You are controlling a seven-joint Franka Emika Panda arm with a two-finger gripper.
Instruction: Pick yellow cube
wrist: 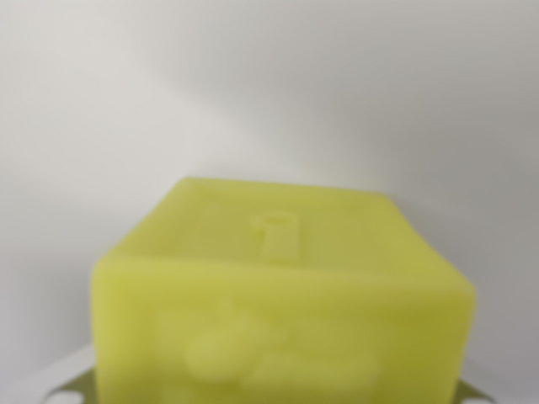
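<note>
Cube filled the lower middle of the wrist view: one yellow plastic cube [282, 311] with raised relief on its faces, out of focus because it sat so close to the lens. You had it centred under the camera, which I judged to be the line-up for a straight grasp. Behind it was one plain pale grey surface [269, 93], with nothing else on it in view.

Count:
- yellow cubes, one
- grey metal fingertips [72, 379], two, one showing at each lower corner, at the wrist view's left and right of the cube

The fingertips flanked the cube on both sides, placed so a squeeze would meet opposite faces. Whether they already pressed it, or whether the cube was off the surface, you could not tell from this blur; the gripper's [278, 391] grip state stayed undetermined.
</note>
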